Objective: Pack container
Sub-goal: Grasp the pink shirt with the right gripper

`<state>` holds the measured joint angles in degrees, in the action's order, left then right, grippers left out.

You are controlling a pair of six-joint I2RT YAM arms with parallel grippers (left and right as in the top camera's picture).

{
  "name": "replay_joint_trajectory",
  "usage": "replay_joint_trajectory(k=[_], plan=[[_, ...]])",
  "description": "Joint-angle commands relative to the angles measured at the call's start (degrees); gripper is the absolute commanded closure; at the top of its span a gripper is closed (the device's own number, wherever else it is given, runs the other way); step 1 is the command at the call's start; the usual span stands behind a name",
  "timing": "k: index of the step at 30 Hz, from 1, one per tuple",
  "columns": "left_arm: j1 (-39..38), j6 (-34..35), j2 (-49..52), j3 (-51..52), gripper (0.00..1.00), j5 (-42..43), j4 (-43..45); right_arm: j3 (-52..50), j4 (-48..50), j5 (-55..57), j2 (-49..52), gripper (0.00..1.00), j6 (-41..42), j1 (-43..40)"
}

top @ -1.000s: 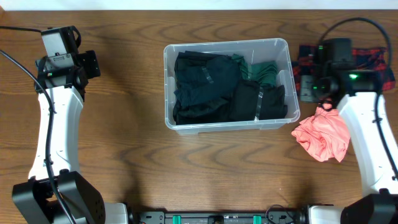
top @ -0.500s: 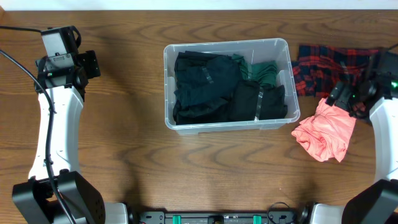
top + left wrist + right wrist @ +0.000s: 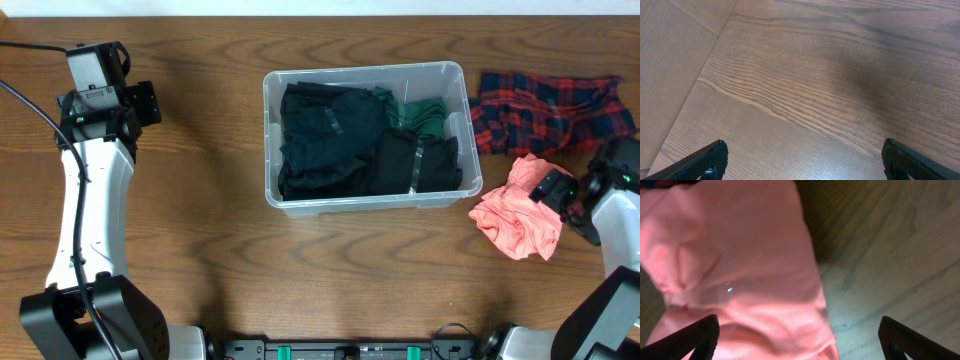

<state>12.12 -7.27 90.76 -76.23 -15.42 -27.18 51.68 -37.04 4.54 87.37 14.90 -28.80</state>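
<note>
Sitting mid-worktop [image 3: 200,250], the container [image 3: 365,69] holds dark clothes [image 3: 320,140]. The right fingers [image 3: 697,341], spread and empty, hang over a pink cloth [image 3: 510,220] at its 4 o'clock, just past the corner. The left fingers [image 3: 707,160], also spread and empty, are well apart at 9 o'clock. A plaid cloth [image 3: 550,105] lies near at 2 o'clock. Wood shows along every wall but the right.
</note>
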Motion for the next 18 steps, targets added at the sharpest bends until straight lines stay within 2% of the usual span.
replay_joint_trajectory(k=[1,6,12,18], plan=[[0.1,0.5,0.2,-0.1,0.02,-0.7,-0.2,-1.7,2.0,-6.0,0.3,0.01,-0.6,-2.8],[0.1,0.5,0.2,-0.1,0.02,-0.7,-0.2,-3.8,5.0,-9.4,0.7,0.03,-2.0,-4.6],[0.1,0.5,0.2,-0.1,0.02,-0.7,-0.2,-6.0,8.6,-14.2,1.3,0.14,-5.8,-4.7],[0.1,0.5,0.2,-0.1,0.02,-0.7,-0.2,-6.0,9.1,-14.2,2.7,0.19,-5.8,-4.7]])
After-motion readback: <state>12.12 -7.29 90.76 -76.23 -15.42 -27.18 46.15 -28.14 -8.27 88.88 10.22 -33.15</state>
